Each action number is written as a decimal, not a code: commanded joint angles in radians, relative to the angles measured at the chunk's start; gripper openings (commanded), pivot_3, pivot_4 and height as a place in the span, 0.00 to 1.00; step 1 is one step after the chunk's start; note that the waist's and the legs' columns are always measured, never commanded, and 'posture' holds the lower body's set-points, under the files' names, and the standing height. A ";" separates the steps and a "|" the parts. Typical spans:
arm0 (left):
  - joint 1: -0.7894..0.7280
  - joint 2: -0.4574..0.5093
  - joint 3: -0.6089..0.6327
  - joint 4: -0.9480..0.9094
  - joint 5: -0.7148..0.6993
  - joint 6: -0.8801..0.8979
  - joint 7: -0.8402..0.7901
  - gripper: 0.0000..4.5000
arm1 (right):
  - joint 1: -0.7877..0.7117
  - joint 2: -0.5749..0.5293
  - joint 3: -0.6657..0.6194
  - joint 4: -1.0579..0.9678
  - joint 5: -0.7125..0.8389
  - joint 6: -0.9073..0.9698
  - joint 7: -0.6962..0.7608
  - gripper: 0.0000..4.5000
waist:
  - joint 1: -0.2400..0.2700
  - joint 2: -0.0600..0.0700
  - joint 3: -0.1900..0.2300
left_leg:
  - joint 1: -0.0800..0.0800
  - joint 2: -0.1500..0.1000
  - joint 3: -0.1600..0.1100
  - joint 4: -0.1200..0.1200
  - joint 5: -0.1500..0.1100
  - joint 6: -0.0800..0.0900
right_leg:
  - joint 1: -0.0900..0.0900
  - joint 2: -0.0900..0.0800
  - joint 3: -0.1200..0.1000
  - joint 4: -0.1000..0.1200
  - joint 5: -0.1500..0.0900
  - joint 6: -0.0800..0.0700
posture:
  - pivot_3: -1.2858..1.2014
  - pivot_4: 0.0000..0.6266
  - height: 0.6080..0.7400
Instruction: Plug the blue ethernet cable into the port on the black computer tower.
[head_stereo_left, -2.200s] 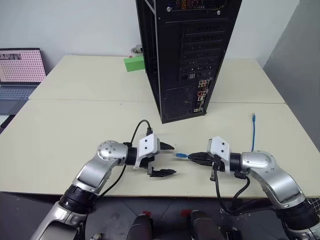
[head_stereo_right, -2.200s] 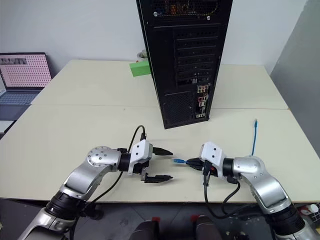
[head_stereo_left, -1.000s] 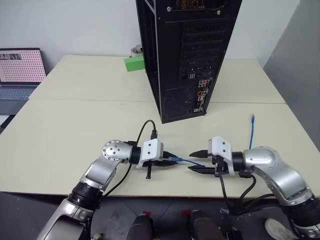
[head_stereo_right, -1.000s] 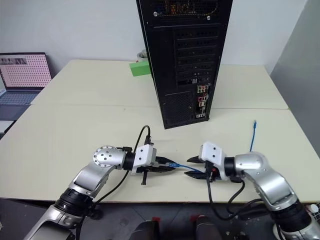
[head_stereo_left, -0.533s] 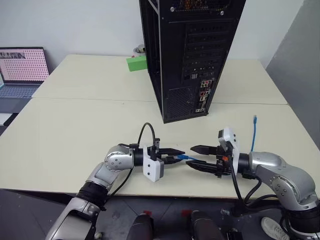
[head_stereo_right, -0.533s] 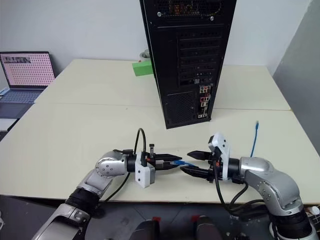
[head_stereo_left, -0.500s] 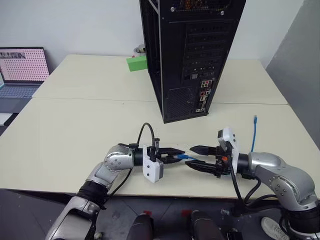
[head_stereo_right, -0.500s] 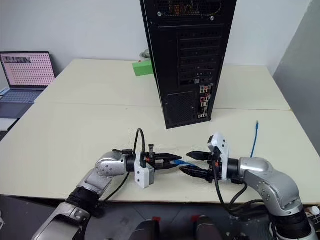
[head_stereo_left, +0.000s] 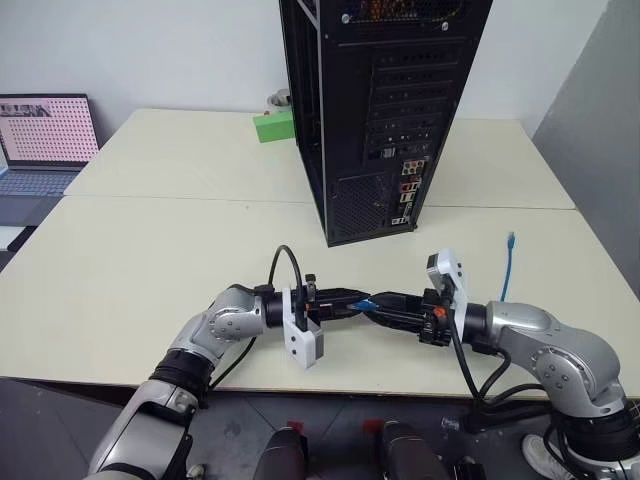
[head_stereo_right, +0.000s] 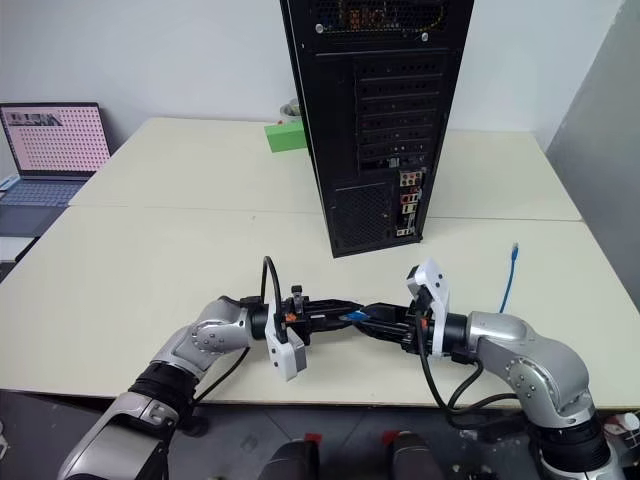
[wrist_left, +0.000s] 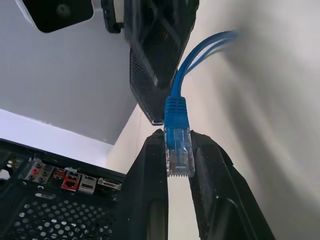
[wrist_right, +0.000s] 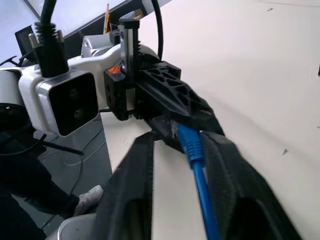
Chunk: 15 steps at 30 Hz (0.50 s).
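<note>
The black computer tower (head_stereo_left: 400, 100) stands upright mid-table, rear panel toward me, with the port (head_stereo_left: 404, 190) among small coloured sockets low on that panel. My left gripper (head_stereo_left: 360, 300) is shut on the clear plug (wrist_left: 178, 155) of the blue ethernet cable (wrist_left: 176, 107), held just above the table's front. My right gripper (head_stereo_left: 373, 308) faces it tip to tip. Its fingers (wrist_right: 135, 190) flank the cable (wrist_right: 197, 175) behind the plug with a narrow gap showing. The cable's other end (head_stereo_left: 509, 240) lies on the table at the right.
A green box (head_stereo_left: 270, 127) sits behind the tower on the left. A laptop (head_stereo_left: 45, 135) stands off the table's far left. The beige table (head_stereo_left: 150, 250) is bare between my arms and the tower; its front edge is right below both grippers.
The right gripper first held the plug, then the left shut on it and the right opened. Since half a second ago the right fingers have narrowed around the cable.
</note>
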<state>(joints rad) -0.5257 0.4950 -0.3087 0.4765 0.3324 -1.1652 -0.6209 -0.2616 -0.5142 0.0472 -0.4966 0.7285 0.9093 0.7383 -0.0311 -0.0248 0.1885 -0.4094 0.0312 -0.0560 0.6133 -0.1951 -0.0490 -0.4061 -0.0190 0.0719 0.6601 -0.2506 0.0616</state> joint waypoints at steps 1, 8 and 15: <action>-0.016 0.002 0.004 -0.031 0.009 0.003 0.042 0.07 | -0.018 0.005 0.019 -0.022 0.028 -0.006 0.016 0.10 | 0.000 0.000 0.000 | 0.000 0.000 0.000 0.000 0.000 0.000 | 0.000 0.000 0.000 0.000 0.000 0.000 | 0.52 0.24 1.00; -0.013 0.010 -0.003 -0.037 0.030 0.002 0.076 0.07 | -0.024 -0.007 0.021 -0.012 0.039 0.002 0.028 0.00 | 0.000 0.000 0.000 | 0.000 0.000 0.000 0.000 0.000 0.000 | 0.000 0.000 0.000 0.000 0.000 0.000 | 0.52 0.24 1.00; -0.013 0.023 -0.009 -0.033 0.050 -0.006 0.103 0.07 | -0.016 -0.023 -0.031 -0.003 0.091 0.013 0.037 0.28 | 0.000 0.000 0.000 | 0.000 0.000 0.000 0.000 0.000 0.000 | 0.000 0.000 0.000 0.000 0.000 0.000 | 0.52 0.24 1.00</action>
<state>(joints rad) -0.5257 0.5098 -0.3159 0.4730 0.3771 -1.1614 -0.5368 -0.2721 -0.5309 0.0546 -0.4860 0.7716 0.9164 0.7654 -0.0314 -0.0248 0.1885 -0.4093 0.0313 -0.0560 0.6132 -0.1951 -0.0490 -0.4061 -0.0190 0.0718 0.6602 -0.2506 0.0616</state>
